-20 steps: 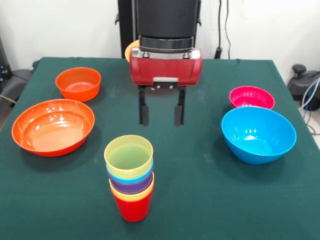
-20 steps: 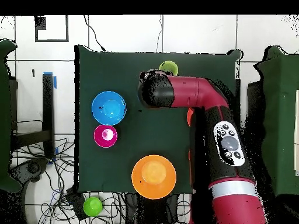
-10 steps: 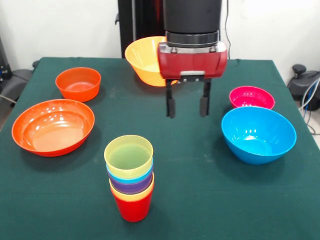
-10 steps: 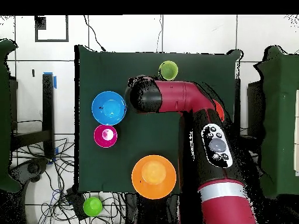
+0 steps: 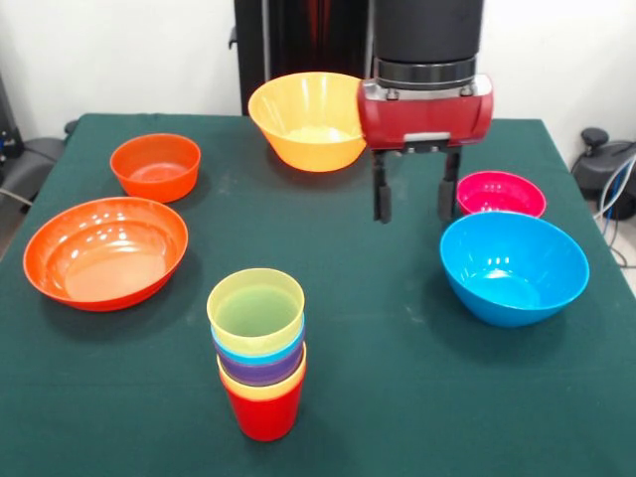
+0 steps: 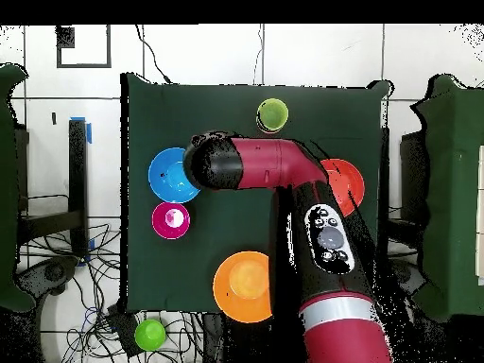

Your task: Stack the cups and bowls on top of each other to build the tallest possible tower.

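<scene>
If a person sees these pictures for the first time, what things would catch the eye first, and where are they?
First comes the red and black hand, hanging open above the green table between the large yellow-orange bowl and the small magenta-pink bowl. Next is the stack of nested cups with a red cup as base, standing alone at the table's near edge in the front view. The large blue bowl sits just in front of the pink one.

Probably a robotics lab: green-clothed table (image 5: 417,397), tangled floor cables (image 6: 66,284), tiled floor (image 6: 321,57).
</scene>
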Tool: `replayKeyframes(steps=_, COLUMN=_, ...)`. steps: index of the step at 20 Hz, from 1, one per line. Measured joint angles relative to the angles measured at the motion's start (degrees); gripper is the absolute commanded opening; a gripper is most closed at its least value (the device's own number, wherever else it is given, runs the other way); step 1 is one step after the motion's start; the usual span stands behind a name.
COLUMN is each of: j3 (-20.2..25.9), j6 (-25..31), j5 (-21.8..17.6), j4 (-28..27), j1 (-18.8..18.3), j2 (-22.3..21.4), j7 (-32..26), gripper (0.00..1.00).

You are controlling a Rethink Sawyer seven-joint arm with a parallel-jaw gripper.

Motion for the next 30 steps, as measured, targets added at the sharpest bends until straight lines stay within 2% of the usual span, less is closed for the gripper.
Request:
replayKeyframes(steps=5, j3=-1.9, j6=0.0, j5=0.9, j4=0.2, j1=3.3, j2=0.2, j7=0.8, gripper=1.00)
replayKeyframes(steps=6, j3=-2.9, j6=0.0, j5=1.6, j4=0.4, j1=4.9, j2=0.2, j7=1.5, gripper=1.00)
replayKeyframes(steps=9, j3=-3.5, j6=0.0, j5=2.6, j4=0.8, j1=6.2, j2=0.2, j7=2.4, gripper=1.00)
replayKeyframes(steps=17, j3=-5.3, j6=0.0, j5=7.3, j4=3.1, j1=10.8, j2=0.2, j7=8.4, gripper=1.00)
replayKeyframes(steps=23, j3=-7.1, j6=0.0, j5=8.9, j4=3.4, j1=12.8, j2=0.8, j7=11.3, gripper=1.00)
replayKeyframes(steps=30, j3=-8.9, j6=0.0, j5=10.0, j4=3.6, j1=14.8, j2=3.5, j7=13.1, gripper=1.00)
